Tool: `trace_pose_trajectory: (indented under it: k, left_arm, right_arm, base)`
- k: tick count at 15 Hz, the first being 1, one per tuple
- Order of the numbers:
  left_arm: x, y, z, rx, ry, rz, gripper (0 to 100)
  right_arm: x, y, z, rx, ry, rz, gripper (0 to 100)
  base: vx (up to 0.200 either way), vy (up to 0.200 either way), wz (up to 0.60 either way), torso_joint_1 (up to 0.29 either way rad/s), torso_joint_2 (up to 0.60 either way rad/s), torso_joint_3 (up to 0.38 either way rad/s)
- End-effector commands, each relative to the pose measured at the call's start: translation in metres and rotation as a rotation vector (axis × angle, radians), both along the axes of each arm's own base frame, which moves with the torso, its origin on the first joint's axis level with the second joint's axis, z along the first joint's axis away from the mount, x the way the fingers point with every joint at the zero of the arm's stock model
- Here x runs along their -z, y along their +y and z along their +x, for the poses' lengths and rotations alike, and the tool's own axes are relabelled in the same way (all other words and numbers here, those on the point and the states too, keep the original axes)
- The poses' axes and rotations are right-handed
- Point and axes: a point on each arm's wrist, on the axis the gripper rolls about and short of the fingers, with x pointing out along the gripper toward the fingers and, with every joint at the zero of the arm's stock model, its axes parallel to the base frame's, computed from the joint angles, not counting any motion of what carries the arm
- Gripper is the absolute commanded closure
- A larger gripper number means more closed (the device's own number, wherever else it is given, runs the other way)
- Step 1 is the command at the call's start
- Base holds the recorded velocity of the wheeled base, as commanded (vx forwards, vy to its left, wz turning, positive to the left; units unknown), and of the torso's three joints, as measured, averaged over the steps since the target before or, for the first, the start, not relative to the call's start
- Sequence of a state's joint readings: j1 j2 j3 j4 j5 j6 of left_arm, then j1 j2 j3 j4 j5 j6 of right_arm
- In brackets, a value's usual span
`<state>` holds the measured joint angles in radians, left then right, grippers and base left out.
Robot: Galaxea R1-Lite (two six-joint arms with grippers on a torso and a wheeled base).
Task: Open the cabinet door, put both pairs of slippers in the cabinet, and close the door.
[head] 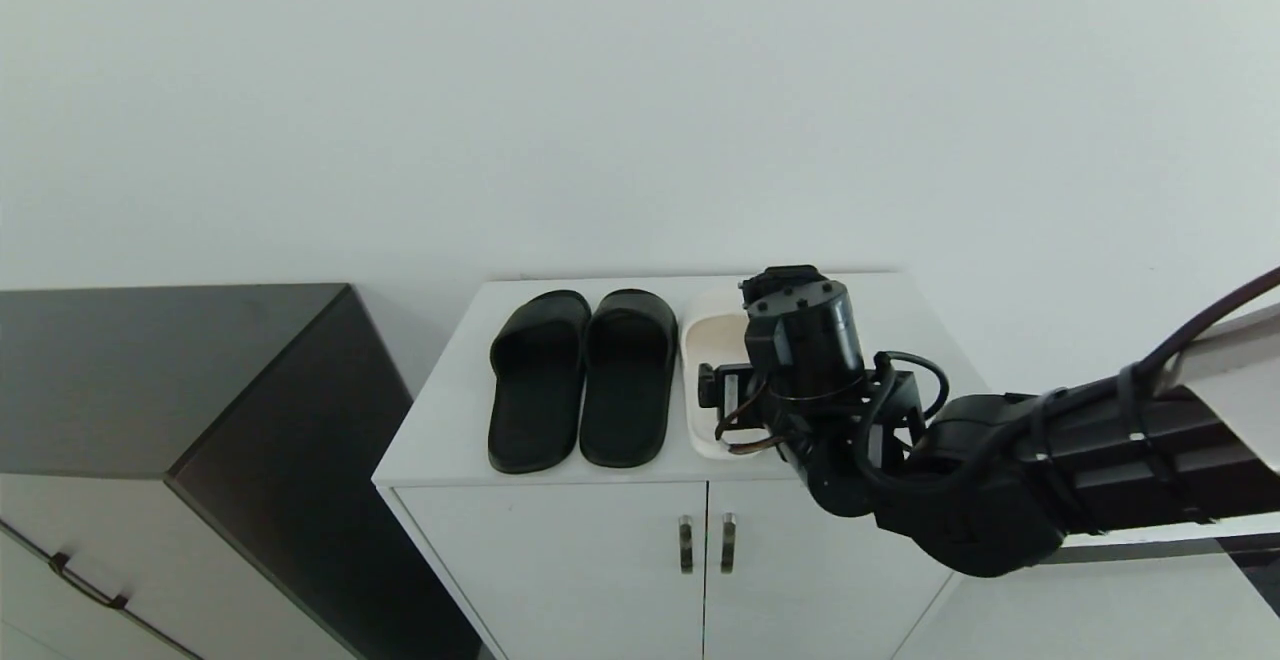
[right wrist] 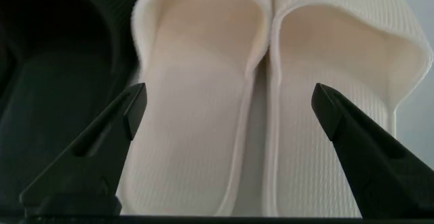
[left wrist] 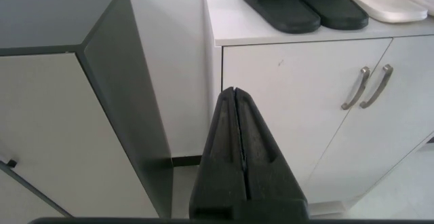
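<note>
The right end effector hangs with fingers spread wide just above the white slippers, which lie touching side by side on the cabinet's top surface; I'd centre on their seam before descending; the black slippers, just beside to its left, risk a nudge; the cabinet doors below are shut, blocking stowage; the left end effector, fingers pressed together, hangs low before them.
</note>
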<state>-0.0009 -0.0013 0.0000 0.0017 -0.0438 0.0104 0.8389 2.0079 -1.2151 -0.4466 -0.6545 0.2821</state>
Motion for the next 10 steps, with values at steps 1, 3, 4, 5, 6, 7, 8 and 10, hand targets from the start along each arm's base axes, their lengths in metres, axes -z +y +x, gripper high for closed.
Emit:
trace_pose_trajectory:
  k: [1, 3, 4, 5, 6, 7, 8, 10]
  left_arm:
    - [0.0, 0.0, 0.0, 0.0, 0.001, 0.0, 100]
    - [0.0, 0.0, 0.0, 0.0, 0.001, -0.001, 100]
    - [0.0, 0.0, 0.0, 0.0, 0.001, -0.001, 100]
    - [0.0, 0.0, 0.0, 0.0, 0.001, -0.001, 100]
    - [0.0, 0.0, 0.0, 0.0, 0.001, -0.001, 100]
    - [0.0, 0.0, 0.0, 0.0, 0.001, -0.001, 100]
    - [0.0, 0.0, 0.0, 0.0, 0.001, -0.001, 100]
    - [0.0, 0.0, 0.0, -0.005, 0.001, -0.001, 100]
  right_arm:
    - [0.014, 0.006, 0.016, 0.018, 0.007, -0.018, 0]
    - [0.016, 0.003, 0.036, 0.057, -0.004, -0.009, 0]
    - [0.016, 0.001, 0.045, 0.072, -0.011, -0.005, 0]
    - [0.016, 0.001, 0.049, 0.074, -0.018, -0.013, 0]
    - [0.013, -0.001, 0.056, 0.081, -0.03, -0.015, 0]
    - [0.012, 0.0, 0.062, 0.086, -0.041, -0.017, 0]
    - [0.01, 0.0, 0.07, 0.094, -0.056, -0.016, 0]
    - [0.01, 0.003, 0.079, 0.1, -0.069, -0.012, 0]
  base:
    - [0.0, 0.0, 0.0, 0.0, 0.0, 0.0]
    - [0.0, 0.0, 0.0, 0.0, 0.0, 0.0]
    - [0.0, 0.0, 0.0, 0.0, 0.0, 0.0]
    - [0.0, 0.0, 0.0, 0.0, 0.0, 0.0]
    - [0.0, 0.0, 0.0, 0.0, 0.0, 0.0]
    - [0.0, 0.0, 0.0, 0.0, 0.0, 0.0]
    - [0.0, 0.0, 0.0, 0.0, 0.0, 0.0]
    - [0.0, 0.0, 0.0, 0.0, 0.0, 0.0]
